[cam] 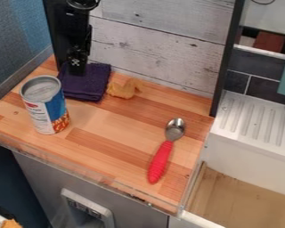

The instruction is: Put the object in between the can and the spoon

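Note:
The black gripper (78,63) hangs at the upper left, over the back part of a folded dark purple cloth (88,84). Whether it touches the cloth I cannot tell. A can (45,106) with a blue, white and orange label stands upright at the left of the wooden counter. Toward the right lies a spoon (161,161) with a red handle, its metal bowl pointing to the back. Just right of the cloth, near the back wall, is a small orange-tan lumpy object (125,88), apart from both can and spoon.
A clear raised strip (67,165) runs along the wooden counter's (103,138) front edge. White planks (151,49) form the back wall, with a dark upright post (226,62) at its right end. Beyond are a white ribbed drainboard (252,122) and a sink basin (240,200).

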`<state>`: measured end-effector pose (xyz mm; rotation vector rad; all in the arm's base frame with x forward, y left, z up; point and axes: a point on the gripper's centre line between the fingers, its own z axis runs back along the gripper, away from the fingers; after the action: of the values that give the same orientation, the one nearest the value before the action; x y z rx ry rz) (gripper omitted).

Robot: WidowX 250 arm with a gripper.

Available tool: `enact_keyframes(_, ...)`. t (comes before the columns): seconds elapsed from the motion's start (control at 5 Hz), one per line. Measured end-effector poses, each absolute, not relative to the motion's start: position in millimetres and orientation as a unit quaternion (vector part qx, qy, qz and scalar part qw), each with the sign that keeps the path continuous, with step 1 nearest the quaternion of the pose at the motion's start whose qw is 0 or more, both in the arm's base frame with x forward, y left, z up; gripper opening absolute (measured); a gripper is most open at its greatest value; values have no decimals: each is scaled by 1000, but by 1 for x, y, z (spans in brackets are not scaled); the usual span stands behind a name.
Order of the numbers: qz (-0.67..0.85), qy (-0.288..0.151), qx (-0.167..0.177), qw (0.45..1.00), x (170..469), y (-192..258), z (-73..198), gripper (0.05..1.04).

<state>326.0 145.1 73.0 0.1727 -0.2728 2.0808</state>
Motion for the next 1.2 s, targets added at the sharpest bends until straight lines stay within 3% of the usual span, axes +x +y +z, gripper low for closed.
enact_keyframes(0.4, 856, -87, 83, 502, 332, 137, 49, 1001)
enact_keyframes(0.8, 857, -77, 54, 507, 355, 132, 33, 1001)
enact_keyframes(1.0, 852, -56, 15, 521, 370, 126, 24, 1001)
enact_keyframes(1.2, 855, -41, 18, 517, 379, 133, 2, 1001)
